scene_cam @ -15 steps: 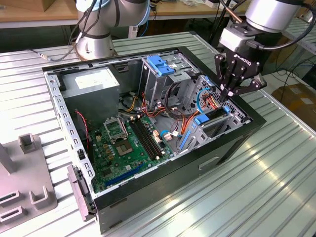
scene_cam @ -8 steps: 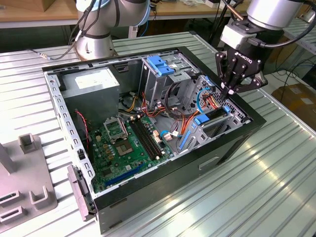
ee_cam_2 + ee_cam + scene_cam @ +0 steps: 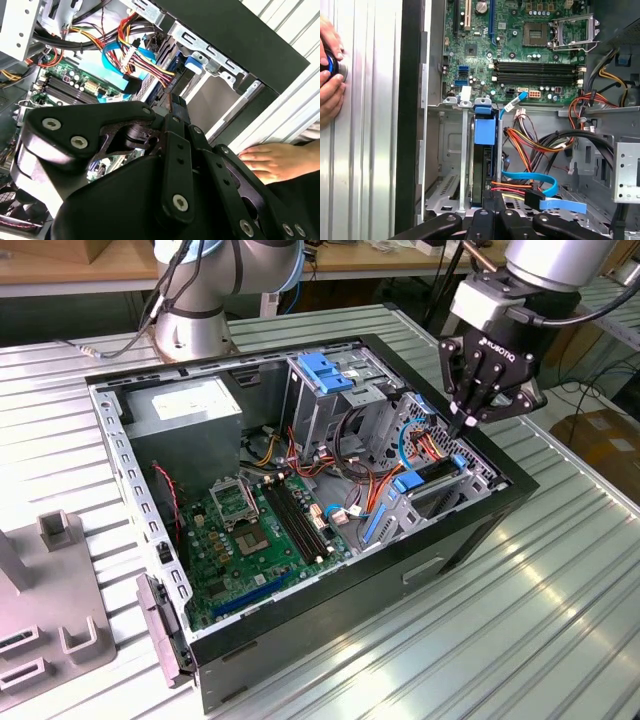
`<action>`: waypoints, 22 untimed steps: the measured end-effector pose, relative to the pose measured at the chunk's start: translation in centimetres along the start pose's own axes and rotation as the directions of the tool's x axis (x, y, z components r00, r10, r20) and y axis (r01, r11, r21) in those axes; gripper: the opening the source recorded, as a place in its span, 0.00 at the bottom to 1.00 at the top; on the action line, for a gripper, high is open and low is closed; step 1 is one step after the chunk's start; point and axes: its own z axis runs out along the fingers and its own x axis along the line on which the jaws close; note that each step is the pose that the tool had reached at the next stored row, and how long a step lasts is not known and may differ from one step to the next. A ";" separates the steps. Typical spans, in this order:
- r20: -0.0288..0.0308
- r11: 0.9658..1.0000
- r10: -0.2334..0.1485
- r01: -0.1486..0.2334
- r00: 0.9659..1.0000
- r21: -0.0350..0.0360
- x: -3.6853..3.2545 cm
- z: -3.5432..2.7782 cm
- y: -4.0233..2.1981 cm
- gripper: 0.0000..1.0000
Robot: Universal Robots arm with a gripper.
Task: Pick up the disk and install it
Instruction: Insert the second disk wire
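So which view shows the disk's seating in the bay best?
The first wrist view: the disk stands on edge in the bay slot, its blue carrier tab up, the gripper just above its end. The exterior view shows it small under the gripper; the second wrist view shows just its blue tab.

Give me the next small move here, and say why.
Probably open the end effector and move it off the disk's end. The disk already stands on edge in the bay, and the end effector, shut, hangs just above the disk's end, apart from it in the exterior view. Whether the disk is fully seated I cannot tell.
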 end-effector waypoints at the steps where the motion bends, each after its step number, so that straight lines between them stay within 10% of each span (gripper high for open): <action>1: 0.000 1.000 0.000 0.000 1.000 -0.001 0.01 -0.11 0.00 0.11; 16: 0.000 1.000 -0.001 0.001 1.000 -0.009 -0.41 -1.16 -0.02 0.25; 22: -0.001 1.000 -0.001 0.001 1.000 -0.009 -3.27 -1.18 -0.07 0.25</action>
